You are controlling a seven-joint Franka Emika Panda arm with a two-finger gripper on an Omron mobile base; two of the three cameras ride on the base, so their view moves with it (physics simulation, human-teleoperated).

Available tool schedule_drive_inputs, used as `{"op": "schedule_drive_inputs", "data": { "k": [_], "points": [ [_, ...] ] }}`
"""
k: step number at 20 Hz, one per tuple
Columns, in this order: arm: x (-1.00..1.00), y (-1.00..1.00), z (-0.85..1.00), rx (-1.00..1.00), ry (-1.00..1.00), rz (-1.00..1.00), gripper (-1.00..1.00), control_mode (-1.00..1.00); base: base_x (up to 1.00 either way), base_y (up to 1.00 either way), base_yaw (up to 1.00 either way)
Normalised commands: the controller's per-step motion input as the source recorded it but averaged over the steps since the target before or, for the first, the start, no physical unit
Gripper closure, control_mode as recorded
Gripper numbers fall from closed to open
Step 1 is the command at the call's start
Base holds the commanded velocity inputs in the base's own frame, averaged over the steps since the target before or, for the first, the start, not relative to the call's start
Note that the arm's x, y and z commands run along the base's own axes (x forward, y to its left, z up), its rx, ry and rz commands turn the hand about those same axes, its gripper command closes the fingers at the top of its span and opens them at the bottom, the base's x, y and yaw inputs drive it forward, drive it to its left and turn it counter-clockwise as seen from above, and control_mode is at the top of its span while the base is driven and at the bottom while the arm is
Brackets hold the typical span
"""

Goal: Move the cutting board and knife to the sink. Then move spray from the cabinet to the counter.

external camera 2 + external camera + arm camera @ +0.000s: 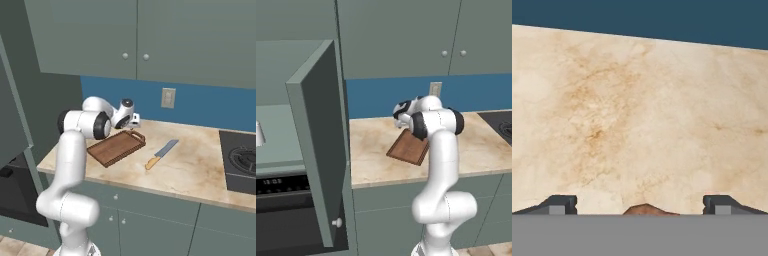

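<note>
— On the beige marble bench (190, 170), where is it?
— The dark brown rectangular wooden cutting board (116, 147) lies flat, loop handle toward the wall.
— How will it handle?
— Stiff, probably heavy; I'd take the raised rim or handle. The hand (640, 207), fingers spread, hovers just over that handle end.

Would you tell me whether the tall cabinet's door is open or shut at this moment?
Open. The cabinet door is swung outward, its edge and inner face showing, and a shelf inside holds the spray.
</note>
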Motion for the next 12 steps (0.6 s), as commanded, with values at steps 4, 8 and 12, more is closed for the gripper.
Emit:
{"op": "schedule_drive_inputs", "data": {
  "k": [4,8,12],
  "points": [
    [0.26,0.0,-0.24,0.0,0.0,0.0,-1.0,-1.0,0.0,0.0,0.0],
    [0.19,0.0,-0.23,0.0,0.0,0.0,-1.0,-1.0,0.0,0.0,0.0],
    [0.04,-0.01,-0.21,0.0,0.0,0.0,-1.0,-1.0,0.0,0.0,0.0]
  ]
}}
